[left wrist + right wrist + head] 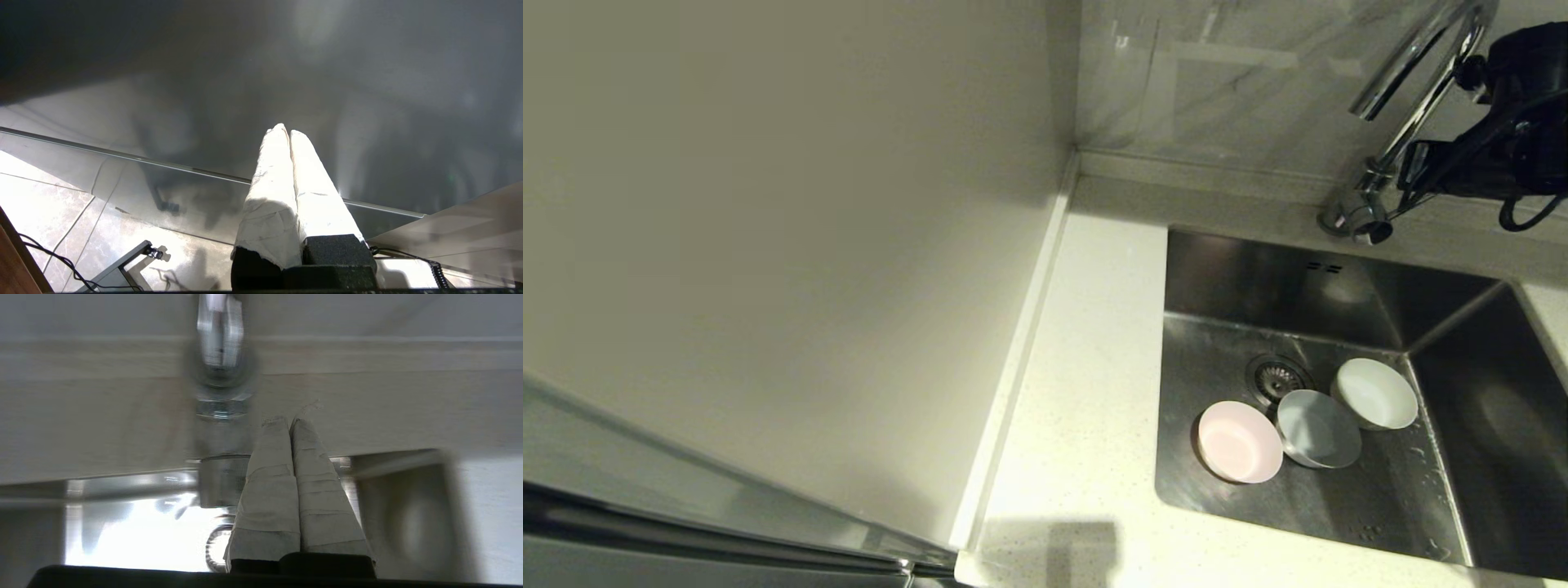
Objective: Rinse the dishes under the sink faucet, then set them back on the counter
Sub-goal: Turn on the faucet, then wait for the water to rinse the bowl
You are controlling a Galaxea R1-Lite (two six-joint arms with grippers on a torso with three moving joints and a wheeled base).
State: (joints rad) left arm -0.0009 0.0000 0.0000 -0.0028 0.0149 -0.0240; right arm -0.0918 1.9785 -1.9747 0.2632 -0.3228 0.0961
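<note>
Three dishes lie on the floor of the sink (1339, 506) beside the drain (1276, 376): a pale pink bowl (1239, 441), a pale blue bowl (1317, 428) and a white bowl (1376, 393), all upright. The chrome sink faucet (1413, 98) rises at the back right. My right arm (1519, 122) hangs just right of the faucet, above the back ledge. In the right wrist view, the right gripper (291, 421) is shut on nothing, its tips close beside the faucet's base (220, 375). The speckled counter (1086, 367) lies left of the sink.
A plain cream wall panel (768, 245) stands along the counter's left edge. The tiled back wall (1217, 82) rises behind the ledge. My left gripper (288, 130) is parked low and shut, facing a dark cabinet front above a tiled floor (49, 204).
</note>
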